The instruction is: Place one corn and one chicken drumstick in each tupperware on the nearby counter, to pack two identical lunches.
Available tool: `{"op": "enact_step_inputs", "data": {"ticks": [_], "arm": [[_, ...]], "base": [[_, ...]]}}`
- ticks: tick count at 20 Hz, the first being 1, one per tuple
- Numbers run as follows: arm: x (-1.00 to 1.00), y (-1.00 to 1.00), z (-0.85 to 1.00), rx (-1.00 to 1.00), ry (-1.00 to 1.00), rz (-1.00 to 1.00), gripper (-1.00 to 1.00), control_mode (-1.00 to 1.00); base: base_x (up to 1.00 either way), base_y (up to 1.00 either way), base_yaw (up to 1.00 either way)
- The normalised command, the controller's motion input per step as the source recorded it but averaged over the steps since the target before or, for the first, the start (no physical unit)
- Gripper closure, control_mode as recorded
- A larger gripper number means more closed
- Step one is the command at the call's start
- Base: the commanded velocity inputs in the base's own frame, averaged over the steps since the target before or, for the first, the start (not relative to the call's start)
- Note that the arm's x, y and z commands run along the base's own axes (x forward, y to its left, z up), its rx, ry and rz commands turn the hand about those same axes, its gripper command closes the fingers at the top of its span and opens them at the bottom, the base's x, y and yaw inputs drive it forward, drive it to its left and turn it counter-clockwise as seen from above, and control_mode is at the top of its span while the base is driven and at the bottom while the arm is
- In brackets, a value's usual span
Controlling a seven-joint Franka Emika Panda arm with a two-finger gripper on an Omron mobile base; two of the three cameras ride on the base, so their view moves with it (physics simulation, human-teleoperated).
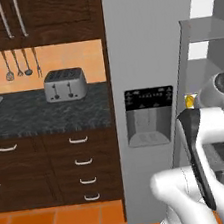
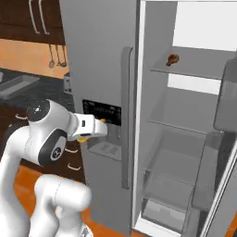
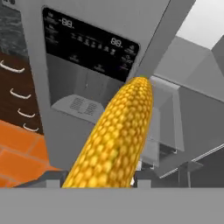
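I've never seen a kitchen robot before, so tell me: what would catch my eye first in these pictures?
First, the bright yellow corn, held in the robot's hand right in front of the grey fridge's dispenser panel. Next, the fridge stands open on the right, with a lone chicken drumstick on its top shelf. To the left, a silver toaster sits on the dark counter.

The corn [image 3: 116, 135] was between the gripper's fingertips in the hand view; its lower end was cut off there.
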Motion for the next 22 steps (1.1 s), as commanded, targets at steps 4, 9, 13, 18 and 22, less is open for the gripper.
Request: {"op": "enact_step_inputs", "data": {"ticks": [4, 9, 13, 18, 22], "arm": [[0.00, 0.00, 0.00, 0.00, 0.00, 0.00, 1.00, 1.00], [0.00, 0.00, 0.00, 0.00, 0.00, 0.00, 1.00, 1.00], [0.00, 0.00, 0.00, 0.00, 0.00, 0.00, 1.00, 1.00], [0.00, 0.00, 0.00, 0.00, 0.00, 0.00, 1.00, 1.00], [0.00, 0.00, 0.00, 0.00, 0.00, 0.00, 1.00, 1.00]], "base": [[-0.13, 1.00, 0.50], [0.81, 1.00, 0.11], [1.00, 1.00, -0.23], [0.60, 1.00, -0.48], [0.38, 1.00, -0.34]]}}
